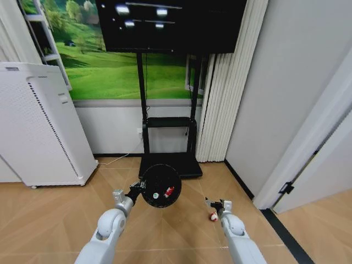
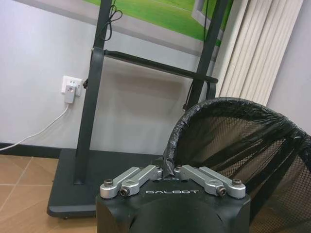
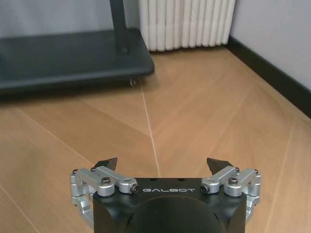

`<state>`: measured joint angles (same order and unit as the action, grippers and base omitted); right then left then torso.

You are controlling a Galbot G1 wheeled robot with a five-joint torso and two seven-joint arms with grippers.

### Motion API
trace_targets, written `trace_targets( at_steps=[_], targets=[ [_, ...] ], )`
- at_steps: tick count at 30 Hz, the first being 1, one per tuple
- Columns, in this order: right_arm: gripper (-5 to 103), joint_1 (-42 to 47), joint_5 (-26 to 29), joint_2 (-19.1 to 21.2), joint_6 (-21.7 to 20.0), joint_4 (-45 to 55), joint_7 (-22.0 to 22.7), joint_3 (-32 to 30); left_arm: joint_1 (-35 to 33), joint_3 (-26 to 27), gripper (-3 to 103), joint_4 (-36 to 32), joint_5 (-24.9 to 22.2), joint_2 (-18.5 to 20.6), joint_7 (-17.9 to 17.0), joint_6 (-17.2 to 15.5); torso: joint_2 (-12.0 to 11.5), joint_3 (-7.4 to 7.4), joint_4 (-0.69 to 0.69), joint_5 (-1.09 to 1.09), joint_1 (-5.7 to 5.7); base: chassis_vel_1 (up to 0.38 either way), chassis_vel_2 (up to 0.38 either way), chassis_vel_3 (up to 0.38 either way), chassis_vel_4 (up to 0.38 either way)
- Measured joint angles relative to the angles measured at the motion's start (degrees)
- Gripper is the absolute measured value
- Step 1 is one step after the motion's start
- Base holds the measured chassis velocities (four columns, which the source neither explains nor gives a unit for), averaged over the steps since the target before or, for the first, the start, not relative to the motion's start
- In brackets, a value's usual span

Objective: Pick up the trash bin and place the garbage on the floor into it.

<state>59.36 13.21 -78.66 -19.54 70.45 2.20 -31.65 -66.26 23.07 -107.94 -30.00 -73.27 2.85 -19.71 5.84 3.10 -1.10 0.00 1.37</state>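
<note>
The trash bin (image 1: 160, 185) is a small black round bin held just above the wooden floor. My left gripper (image 1: 137, 190) is shut on its near-left rim. The left wrist view shows the same grip (image 2: 169, 171) on the bin's bag-wrapped rim (image 2: 214, 104), above a mesh wall. Inside the bin lie a small green-labelled bottle (image 1: 156, 194) and a red scrap (image 1: 169, 191). One red-and-white scrap of garbage (image 1: 213, 216) lies on the floor right of the bin. My right gripper (image 1: 213, 204) hovers open just above and beside it. In the right wrist view, the fingers (image 3: 163, 164) are spread over bare floor.
The dark base of the TV stand (image 1: 170, 164) sits right behind the bin. A tall white perforated appliance (image 1: 38, 126) stands at the left. White curtains (image 1: 217, 110), a wall and a door frame (image 1: 291, 176) close off the right side.
</note>
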Motion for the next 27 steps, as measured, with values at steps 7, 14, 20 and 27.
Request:
trace_targets(
  at_steps=[7,14,20,27],
  targets=[
    [100,-1.3,-0.8,-0.5,0.7,-5.2,-0.1,0.1,-0.5,-0.1,4,-0.7,-0.3,0.5,0.0,-0.1,0.0,0.0,0.02,-0.01,0.0,0.0,0.0,0.0,0.0],
    [100,-1.5,-0.6,-1.2,1.0,-8.1,0.1,0.3,-1.1,0.0,4,-1.4,-0.5,0.8,-0.1,-0.2,0.0,0.0,0.01,-0.01,0.0,0.0,0.0,0.0,0.0],
    [100,-1.8,1.2,-1.8,2.3,-11.1,0.4,0.4,-2.0,0.1,4,-2.4,-0.5,1.0,-0.1,-0.2,0.0,0.0,0.01,0.0,0.0,0.0,0.0,0.0,0.0],
    [100,-4.7,1.6,-2.8,6.0,-16.8,1.3,0.7,-2.6,0.2,4,-3.2,-0.5,1.3,-0.1,-0.2,0.0,0.0,0.02,-0.01,0.0,0.0,0.0,0.0,0.0]
  ],
)
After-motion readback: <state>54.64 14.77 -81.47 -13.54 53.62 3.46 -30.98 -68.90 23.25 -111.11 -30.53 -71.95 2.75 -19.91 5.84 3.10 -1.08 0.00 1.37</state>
